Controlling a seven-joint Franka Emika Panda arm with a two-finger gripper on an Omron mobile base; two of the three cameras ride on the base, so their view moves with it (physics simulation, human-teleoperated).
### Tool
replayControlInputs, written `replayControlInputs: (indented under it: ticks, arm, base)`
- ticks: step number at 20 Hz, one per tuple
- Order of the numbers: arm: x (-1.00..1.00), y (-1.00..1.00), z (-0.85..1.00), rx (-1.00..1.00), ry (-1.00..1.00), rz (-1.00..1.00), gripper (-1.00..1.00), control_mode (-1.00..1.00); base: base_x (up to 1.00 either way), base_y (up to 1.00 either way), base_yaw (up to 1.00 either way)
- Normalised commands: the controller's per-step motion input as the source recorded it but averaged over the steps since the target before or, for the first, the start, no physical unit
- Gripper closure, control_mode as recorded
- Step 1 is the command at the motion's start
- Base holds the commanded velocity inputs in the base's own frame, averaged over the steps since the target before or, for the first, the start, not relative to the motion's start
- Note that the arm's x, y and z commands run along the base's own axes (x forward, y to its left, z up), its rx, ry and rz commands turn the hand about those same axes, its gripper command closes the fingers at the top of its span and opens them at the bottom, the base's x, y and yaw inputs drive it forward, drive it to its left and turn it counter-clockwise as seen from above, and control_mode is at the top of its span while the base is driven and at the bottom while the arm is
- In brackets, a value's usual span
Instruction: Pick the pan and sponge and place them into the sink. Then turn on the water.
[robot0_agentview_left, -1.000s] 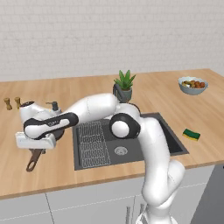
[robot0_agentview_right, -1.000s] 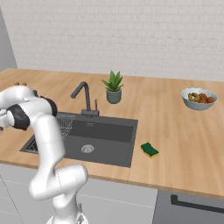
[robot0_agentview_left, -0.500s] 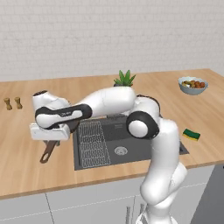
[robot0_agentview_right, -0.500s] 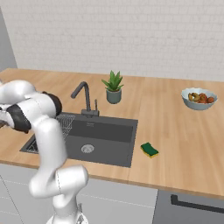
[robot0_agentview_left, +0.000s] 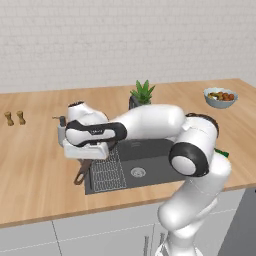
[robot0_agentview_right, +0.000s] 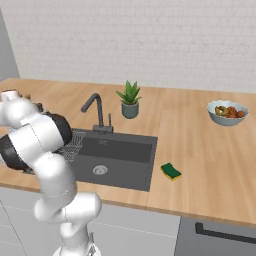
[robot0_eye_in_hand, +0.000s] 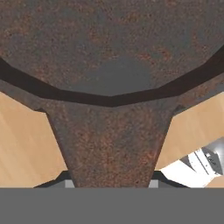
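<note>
Swung rightward with the pan (robot0_eye_in_hand: 112, 65), now hanging over the sink's (robot0_agentview_left: 155, 150) left edge; gripper (robot0_agentview_left: 87, 150) clamped shut on its handle. Should lower level, then release gently.

The sink (robot0_agentview_right: 131, 159) basin lies open on its right half, with the wire rack (robot0_agentview_left: 106, 169) on its left. The faucet (robot0_agentview_right: 95, 110) and plant (robot0_agentview_right: 129, 100) stand behind it; the sponge (robot0_agentview_right: 171, 171) lies beside it on the surface (robot0_agentview_right: 200, 150).

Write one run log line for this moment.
gripper: shut on pan handle | pan: at sink's left edge | sponge: on counter | faucet: off
</note>
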Motion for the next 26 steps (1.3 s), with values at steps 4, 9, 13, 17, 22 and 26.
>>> replayControlInputs:
  ticks: [4,9,13,17,22,26]
  arm:
    - [-0.27,-1.00,0.00,0.00,0.00,-0.06,1.00,-1.00]
    - [-0.17,-1.00,0.00,0.00,0.00,-0.09,1.00,-1.00]
    - [-0.10,-0.87,-0.01,0.00,0.00,-0.07,1.00,-1.00]
    - [0.00,-0.68,-0.04,0.00,0.00,-0.05,1.00,-1.00]
    - [0.03,-0.69,-0.05,0.00,0.00,-0.04,1.00,-1.00]
    - [0.06,-0.63,0.00,0.00,0.00,-0.02,1.00,-1.00]
  base:
    - [0.00,0.00,0.00]
    - [0.00,0.00,0.00]
    - [0.00,0.00,0.00]
    - [0.00,0.00,0.00]
    - [0.00,0.00,0.00]
    - [0.00,0.00,0.00]
